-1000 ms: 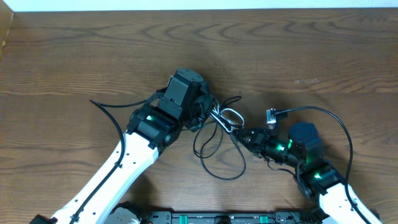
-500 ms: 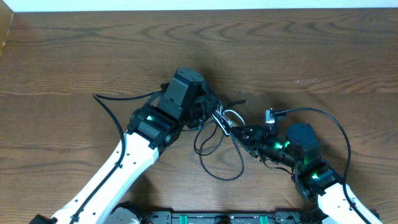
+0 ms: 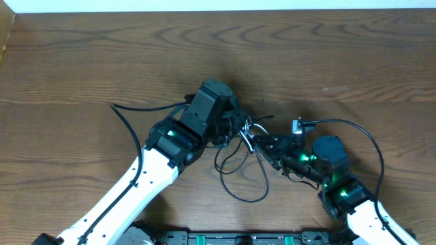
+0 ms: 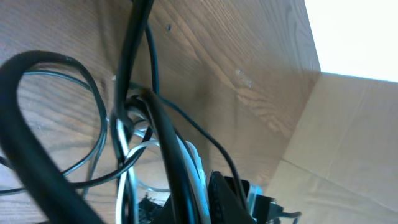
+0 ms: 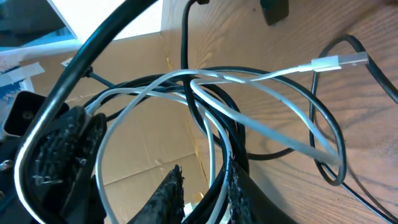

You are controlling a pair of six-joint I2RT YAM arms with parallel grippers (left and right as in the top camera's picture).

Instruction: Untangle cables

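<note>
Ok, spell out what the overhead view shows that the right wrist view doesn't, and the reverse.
Overhead only: the left arm and right arm whole, and the bare table around the tangle. Right wrist only: the plug end of the white cord up close, and cords running between the fingers of the right gripper. Both: the white cord wound together with black cords.

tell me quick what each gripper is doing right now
left gripper: closed, gripping the cables
right gripper: closing on the cables between its fingers
</note>
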